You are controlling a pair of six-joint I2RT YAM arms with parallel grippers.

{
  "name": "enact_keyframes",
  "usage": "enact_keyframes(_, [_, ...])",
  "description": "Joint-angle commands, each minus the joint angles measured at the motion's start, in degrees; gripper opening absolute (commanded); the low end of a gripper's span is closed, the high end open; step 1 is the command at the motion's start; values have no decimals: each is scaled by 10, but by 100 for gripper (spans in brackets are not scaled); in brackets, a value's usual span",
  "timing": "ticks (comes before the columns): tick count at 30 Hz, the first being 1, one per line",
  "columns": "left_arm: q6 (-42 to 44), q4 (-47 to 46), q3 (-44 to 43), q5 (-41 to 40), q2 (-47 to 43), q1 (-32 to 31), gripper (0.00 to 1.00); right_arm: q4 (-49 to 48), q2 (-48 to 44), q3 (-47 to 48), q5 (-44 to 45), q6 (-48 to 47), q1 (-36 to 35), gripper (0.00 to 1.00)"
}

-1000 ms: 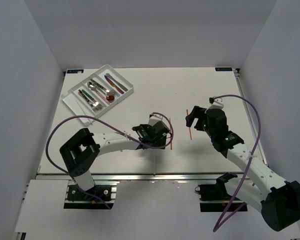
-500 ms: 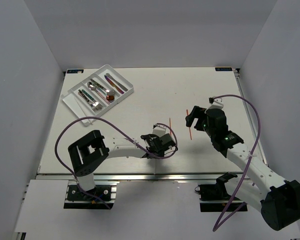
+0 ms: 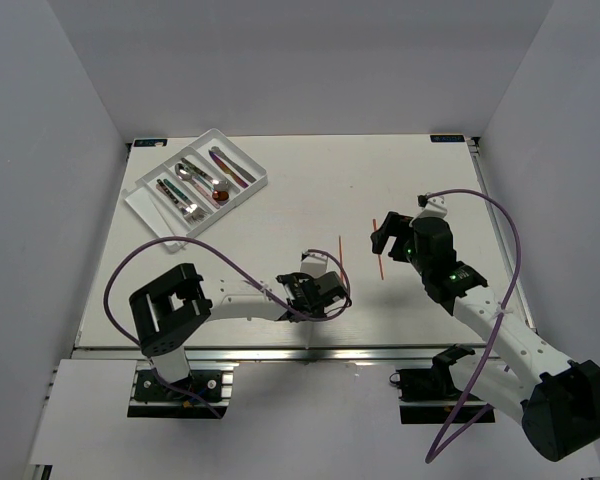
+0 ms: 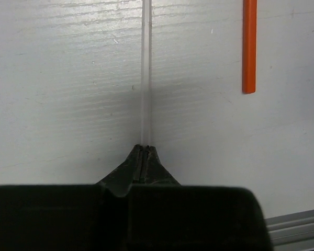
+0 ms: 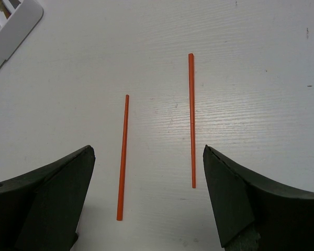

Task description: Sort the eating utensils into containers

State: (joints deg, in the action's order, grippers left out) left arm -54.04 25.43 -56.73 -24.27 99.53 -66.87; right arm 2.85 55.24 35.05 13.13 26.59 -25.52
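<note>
Two thin red sticks lie flat on the table (image 3: 280,190), mid-table right of centre, roughly parallel and not touching: left red stick (image 3: 340,250) and right red stick (image 3: 380,268). The rest of the utensils sit in the white cutlery tray (image 3: 152,218) at the far left, well apart from the sticks and angled to the table edge. Its long compartments hold silver pieces, iridescent pieces and a red-bowled spoon (image 3: 221,197); the exact count per slot is too small to tell. Right gripper (image 5: 146,157) has its fingers spread wide with nothing between them. It hangs over the far end of the right red stick, and its wrist view shows both sticks lying on the table in the gap, with a tray corner at top left. Left gripper (image 4: 145,148) is low over the table just near of the left red stick, with its jaws pressed together. In its wrist view the stick end lies to the right of the tips and apart from them, not gripped. A pale thin strip (image 4: 145,73) runs straight away from the closed tips across the table; cannot tell if it is a table mark or something pinched. Both arms reach in from the near edge, with purple cables looping over them
</note>
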Motion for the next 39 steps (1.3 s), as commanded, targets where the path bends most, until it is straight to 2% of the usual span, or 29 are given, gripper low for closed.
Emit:
enact_keyframes(1, [2, 58, 2, 6, 7, -4, 0, -20, -4, 2, -2, 0, 2, 88])
enact_keyframes(6, [3, 85, -19, -67, -39, 13, 0, -21, -4, 2, -5, 0, 3, 88])
enact_keyframes(11, [2, 81, -14, -109, -112, 73, 0, -22, -4, 0, -9, -1, 4, 88])
enact_keyframes(17, [29, 91, -16, -155, -175, 181, 0, -21, -2, -1, -13, -1, 3, 88])
enact_keyframes(20, [66, 77, -23, -148, -202, 299, 0, -22, 1, 1, -20, -1, 3, 88])
enact_keyframes(22, [94, 81, -41, -147, -209, 344, 0, -22, 2, 1, -21, -1, 4, 88])
enact_keyframes(25, [120, 82, -85, -123, -195, 444, 0, -22, 4, 1, -27, -1, 3, 88])
enact_keyframes(30, [173, 91, -165, -20, -124, 597, 0, -22, 1, 2, -31, -4, 4, 88])
enact_keyframes(34, [195, 96, -209, 14, -54, 666, 0, -22, 1, 2, -37, -6, 5, 88])
enact_keyframes(35, [196, 101, -216, 32, -28, 702, 0, -22, 2, 2, -41, -6, 5, 88])
enact_keyframes(39, [199, 94, -239, 47, 29, 738, 0, -22, 1, 3, -45, -7, 5, 88])
